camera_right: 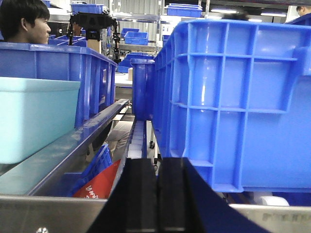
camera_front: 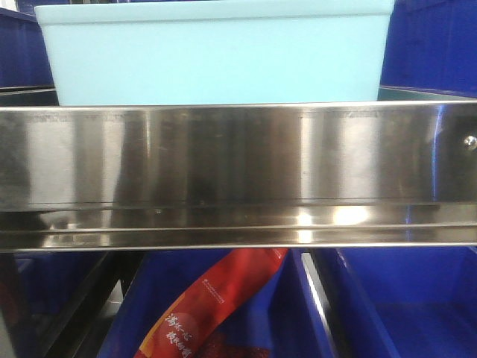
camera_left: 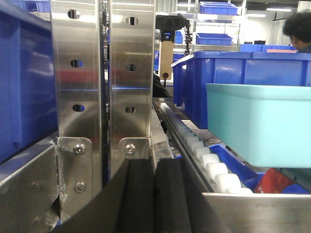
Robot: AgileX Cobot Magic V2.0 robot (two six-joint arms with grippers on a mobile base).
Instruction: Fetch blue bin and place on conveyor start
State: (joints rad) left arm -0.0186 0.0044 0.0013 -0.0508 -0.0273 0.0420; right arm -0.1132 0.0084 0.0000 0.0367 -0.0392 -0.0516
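Front view, where the bin is: the light cyan smooth-walled plastic bin (camera_front: 216,52) is sitting just behind and above the shiny stainless steel front rail (camera_front: 238,156) of the rack. Nothing is touching it.
Front view, bin looks: it's showing plain walls, a thin rim and sides tapering a bit downward. The inside is hidden, so no clue whether it's loaded.
Front view, under the rail: a red printed packet (camera_front: 216,298) is lying in a dark blue lower crate (camera_front: 387,298).
Left wrist view, gripper: the left gripper (camera_left: 154,194) is hanging on the near side of the rail, its two black pads sitting practically together and holding nothing.
Left wrist view, bin: the bin (camera_left: 262,124) is sitting beyond the rail, off to this gripper's right, with a row of white rollers (camera_left: 209,160) running alongside it.
Right wrist view, gripper: the right gripper (camera_right: 156,194) is doing the same thing, pads closed on each other and empty, on the near side of the rail.
Right wrist view, bin: the bin (camera_right: 34,116) is sitting beyond the rail to the left, while a big ribbed royal-blue crate (camera_right: 233,97) is blocking straight ahead.
Step, my guess: it's the fetch part, lining up on the bin with no grab yet. The conveyor isn't showing in any view.
Next move, my guess: both grippers will be needing to open, cross the rail, close in on the bin's two ends, then lift it clear of the rail.
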